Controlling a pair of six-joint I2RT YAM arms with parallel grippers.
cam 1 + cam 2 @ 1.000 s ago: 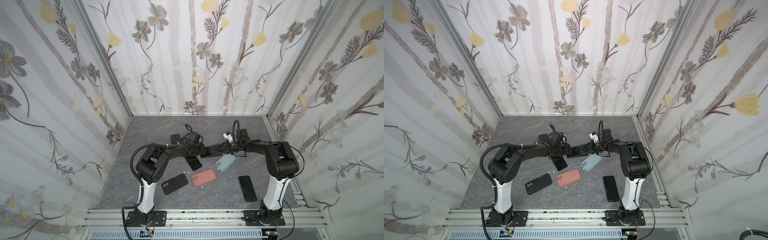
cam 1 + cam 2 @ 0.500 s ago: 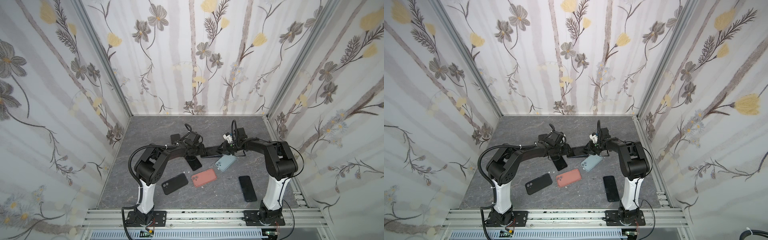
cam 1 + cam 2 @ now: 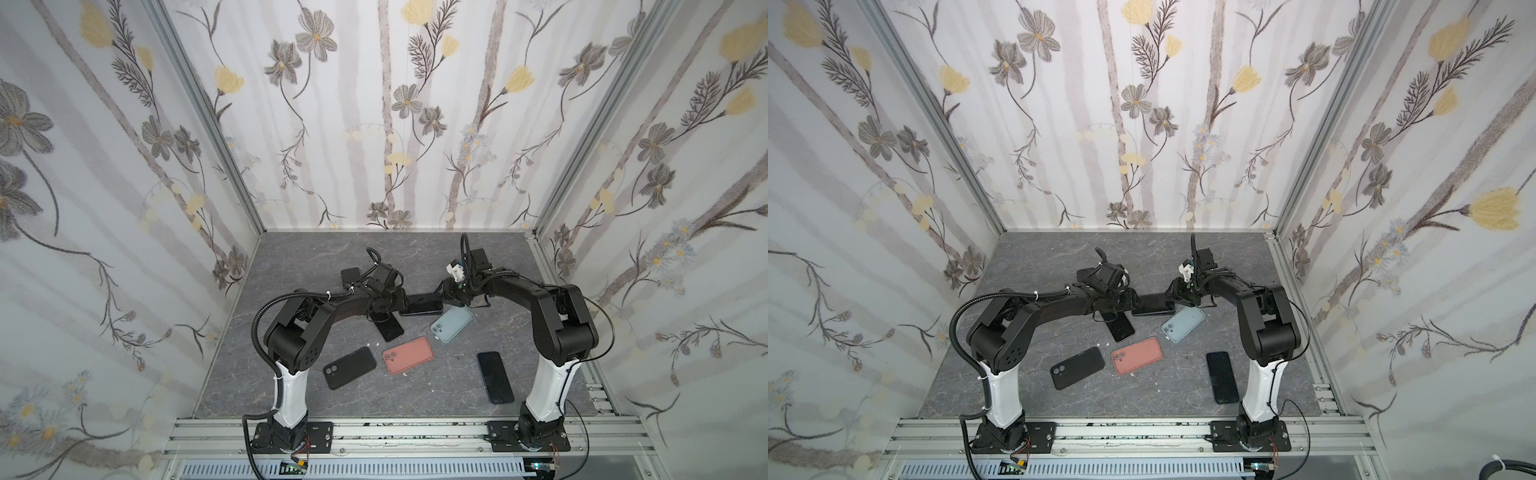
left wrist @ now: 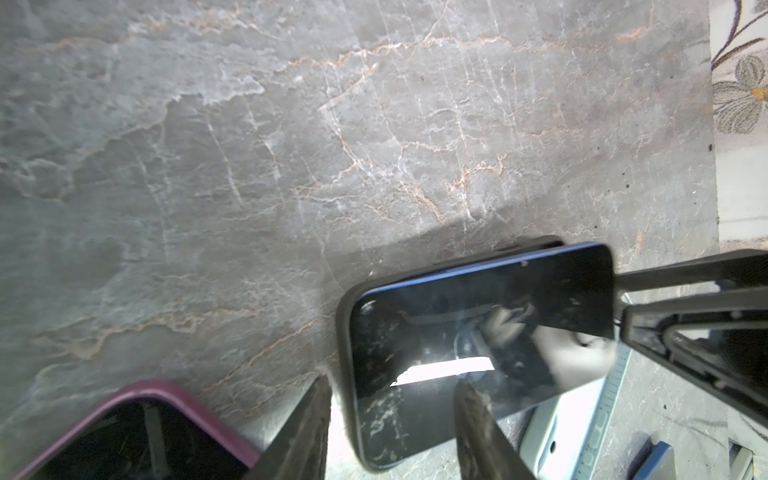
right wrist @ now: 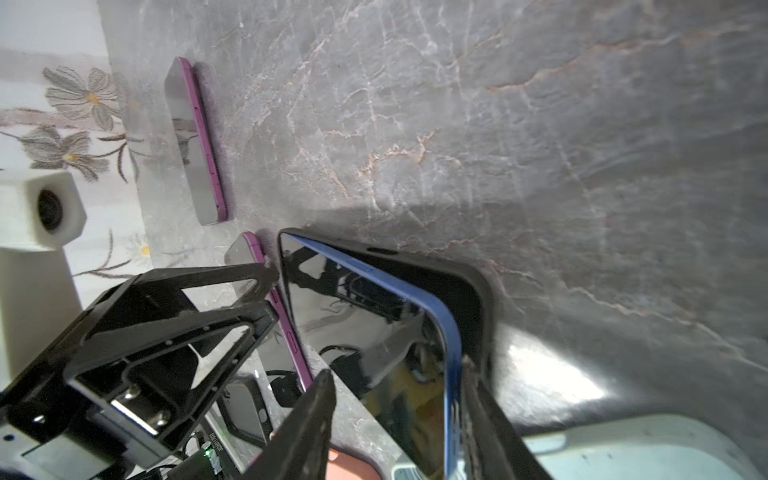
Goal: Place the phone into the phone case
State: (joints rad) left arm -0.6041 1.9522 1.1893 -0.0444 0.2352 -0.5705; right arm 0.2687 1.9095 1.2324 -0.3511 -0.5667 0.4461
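We are seating the blue phone point(image 5: 365, 324) in the black case point(image 5: 473, 291): it lies half in, one short end raised clear of the lip, between the parted, open fingers of the right hand point(image 5: 397, 368); the left hand point(image 4: 390, 380) straddles the other end, and we cannot tell whether it clamps. Next, we judge, the right hand presses that end down while the left steadies the case.

No legible text, brand or number anywhere, tiny print on a circuit board point(image 5: 214, 451) too blurred to read
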